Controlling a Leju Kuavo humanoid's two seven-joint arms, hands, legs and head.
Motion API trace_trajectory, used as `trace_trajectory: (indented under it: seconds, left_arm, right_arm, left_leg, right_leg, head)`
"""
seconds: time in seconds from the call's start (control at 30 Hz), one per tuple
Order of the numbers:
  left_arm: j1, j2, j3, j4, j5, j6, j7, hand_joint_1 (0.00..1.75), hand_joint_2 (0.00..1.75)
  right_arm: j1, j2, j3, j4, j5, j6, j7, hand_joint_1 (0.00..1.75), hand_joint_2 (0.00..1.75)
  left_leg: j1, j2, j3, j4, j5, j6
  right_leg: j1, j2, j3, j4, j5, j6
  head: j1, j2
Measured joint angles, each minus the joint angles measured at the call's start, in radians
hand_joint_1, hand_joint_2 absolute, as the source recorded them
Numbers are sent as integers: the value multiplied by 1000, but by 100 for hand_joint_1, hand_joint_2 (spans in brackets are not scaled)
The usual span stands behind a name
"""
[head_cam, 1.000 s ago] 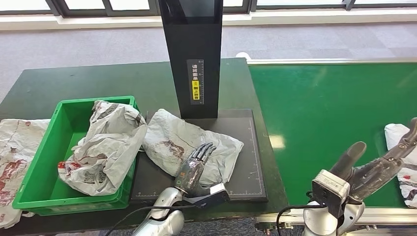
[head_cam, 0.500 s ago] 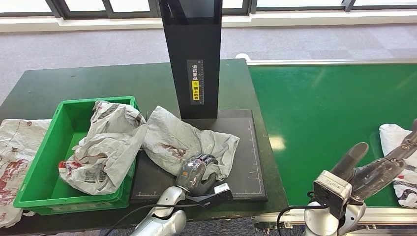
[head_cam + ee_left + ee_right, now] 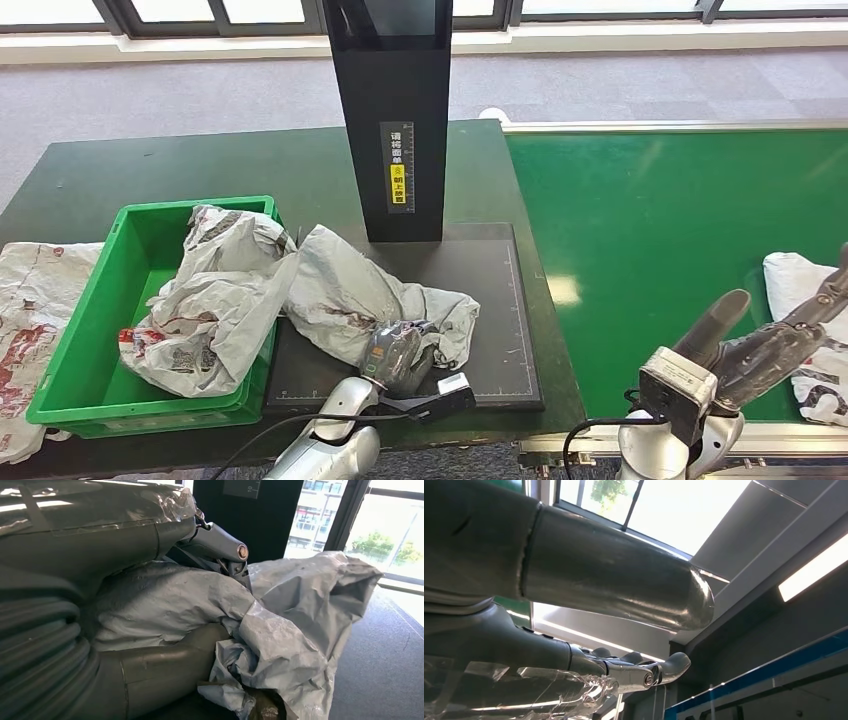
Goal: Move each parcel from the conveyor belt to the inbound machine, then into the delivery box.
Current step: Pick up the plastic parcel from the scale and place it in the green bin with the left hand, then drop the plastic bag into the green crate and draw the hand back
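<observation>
- Here, your left hand [image 3: 398, 352] has its fingers curled into the near edge of the grey poly-bag parcel [image 3: 365, 297] on the inbound machine's black platform [image 3: 500, 330], beside the green delivery box [image 3: 70, 390].
- It looks light, limp and slippery; bunch a thick fold.
- Your right hand [image 3: 770, 345] hovers spread, holding nothing, over the conveyor belt [image 3: 650, 230].

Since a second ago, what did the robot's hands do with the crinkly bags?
The left hand closed its fingers and now grips the grey parcel on the black scanner plate, bunching and tugging it towards the green box. The white parcel slid along the conveyor. The right hand stayed open above it.
</observation>
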Motion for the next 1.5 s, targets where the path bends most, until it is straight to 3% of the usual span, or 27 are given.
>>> trace_trajectory:
  seconds: [0.1,0.23,0.33,0.5,0.67,0.87,1.07,1.33,1.5]
  left_arm:
    - [0,0,1,-1,-26,25,17,175,175]
    - [22,1,22,-97,-158,160,44,175,175]
    - [70,9,62,-389,-230,209,-3,175,175]
    - [135,26,113,-888,-122,218,-163,175,175]
    - [174,32,160,-1164,-55,218,-242,175,175]
    - [205,34,228,-1320,133,217,-404,175,175]
    - [221,34,269,-1398,202,216,-455,175,175]
    - [242,34,306,-1481,457,216,-502,175,175]
    - [255,34,410,-1472,436,216,-513,175,175]
  right_arm:
    - [0,0,0,0,-1,0,0,0,0]
    - [1,0,0,0,1,0,0,0,0]
    - [3,0,0,1,5,0,1,0,0]
    - [1,0,0,8,7,1,1,0,0]
    - [0,0,0,16,5,1,1,0,0]
    - [0,0,0,18,1,1,1,0,0]
    - [-1,0,0,20,-1,1,1,0,0]
    - [-5,0,0,41,-7,1,0,0,0]
    - [-5,0,0,47,-2,1,0,0,0]
  left_leg:
    - [0,0,0,0,0,0]
    - [0,0,-3,0,1,-1]
    - [1,0,-6,0,2,-2]
    - [2,-1,-7,0,2,-2]
    - [2,-3,-8,-1,1,-2]
    - [2,-3,-8,-1,1,-2]
    - [2,-4,-7,-1,1,-2]
    - [2,-6,-8,-1,1,-2]
    - [2,-5,-7,-1,1,-2]
  right_leg:
    - [0,0,0,0,0,0]
    - [0,0,-3,1,1,0]
    - [1,0,-6,2,2,-1]
    - [1,0,-6,2,1,-2]
    - [2,-3,-6,2,-1,-2]
    - [2,-3,-5,2,-1,-2]
    - [2,-3,-5,2,-1,-2]
    - [2,-6,-4,2,-1,-2]
    - [2,-6,-5,2,-2,-2]
  head:
    - [0,0]
    - [0,0]
    - [0,0]
    - [0,0]
    - [0,0]
    - [0,0]
    - [0,0]
    - [0,0]
    - [0,0]
